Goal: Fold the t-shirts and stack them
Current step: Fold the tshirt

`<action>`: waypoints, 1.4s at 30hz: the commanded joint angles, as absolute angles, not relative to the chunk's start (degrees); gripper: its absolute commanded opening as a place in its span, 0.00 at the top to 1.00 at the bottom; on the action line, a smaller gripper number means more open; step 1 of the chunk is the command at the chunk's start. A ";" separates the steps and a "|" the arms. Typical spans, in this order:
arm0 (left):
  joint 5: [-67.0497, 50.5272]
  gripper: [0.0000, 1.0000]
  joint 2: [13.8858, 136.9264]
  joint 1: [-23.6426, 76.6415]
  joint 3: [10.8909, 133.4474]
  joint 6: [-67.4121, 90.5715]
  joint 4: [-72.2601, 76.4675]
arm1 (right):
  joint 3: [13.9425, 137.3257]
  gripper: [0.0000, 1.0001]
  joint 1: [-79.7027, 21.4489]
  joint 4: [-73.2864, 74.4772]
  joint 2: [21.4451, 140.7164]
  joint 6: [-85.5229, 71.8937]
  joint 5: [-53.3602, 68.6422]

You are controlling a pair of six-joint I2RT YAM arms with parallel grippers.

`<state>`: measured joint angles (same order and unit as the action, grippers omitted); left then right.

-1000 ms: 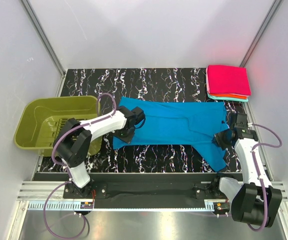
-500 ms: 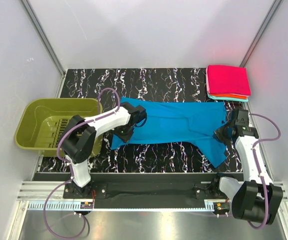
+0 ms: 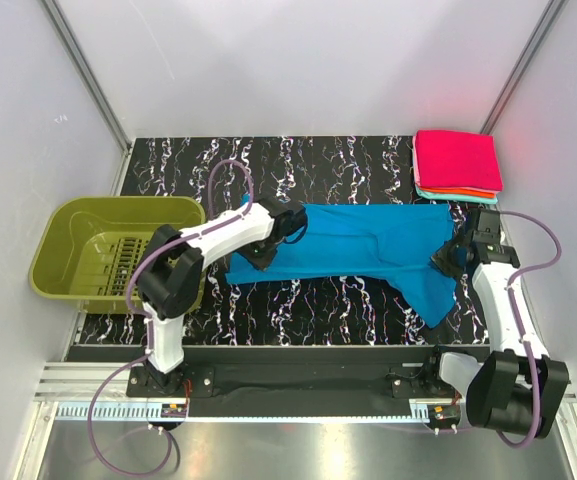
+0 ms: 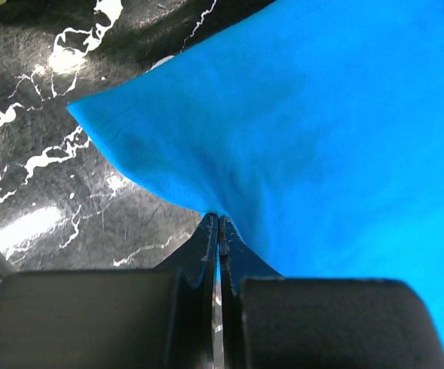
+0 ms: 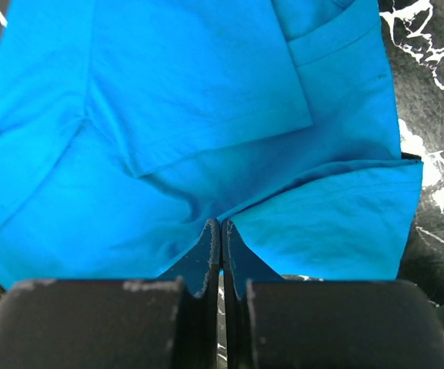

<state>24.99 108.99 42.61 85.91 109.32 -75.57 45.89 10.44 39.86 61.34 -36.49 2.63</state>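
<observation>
blue t-shirt (image 3: 368, 245): spread mid-table (image 3: 318, 300), pinched at both ends
left gripper (image 4: 218, 224): clamped on left shirt edge
right gripper (image 5: 220, 227): clamped on right shirt fold
top view: folded stack (image 3: 456, 165) far-right corner; basket (image 3: 63, 235) left

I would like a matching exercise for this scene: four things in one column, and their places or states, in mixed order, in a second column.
Column one:
1. blue t-shirt
2. pink t-shirt
3. basket
4. left gripper

Column two:
A. olive-green, at the left side
B. shut on blue cloth
C. spread out in the middle
D. folded, topmost in the far right corner

Pairs: 1-C, 2-D, 3-A, 4-B
</observation>
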 commanded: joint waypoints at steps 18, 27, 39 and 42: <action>37.97 1.00 117.51 37.88 99.58 101.78 -82.97 | 57.30 1.00 8.53 35.51 72.85 -26.64 0.62; 42.36 1.00 121.46 37.18 105.20 96.51 -82.09 | 62.75 1.00 3.34 36.03 81.12 -22.24 -8.08; 40.78 1.00 127.00 36.21 109.51 91.23 -78.75 | 64.86 1.00 3.25 38.49 83.23 -21.27 -12.56; 40.69 1.00 128.14 36.21 110.39 91.05 -78.58 | 65.74 1.00 3.25 39.55 84.20 -20.83 -13.89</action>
<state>37.71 127.39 37.32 107.85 92.49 -75.33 62.72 3.20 38.65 83.42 -22.81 -8.05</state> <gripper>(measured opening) 0.009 0.014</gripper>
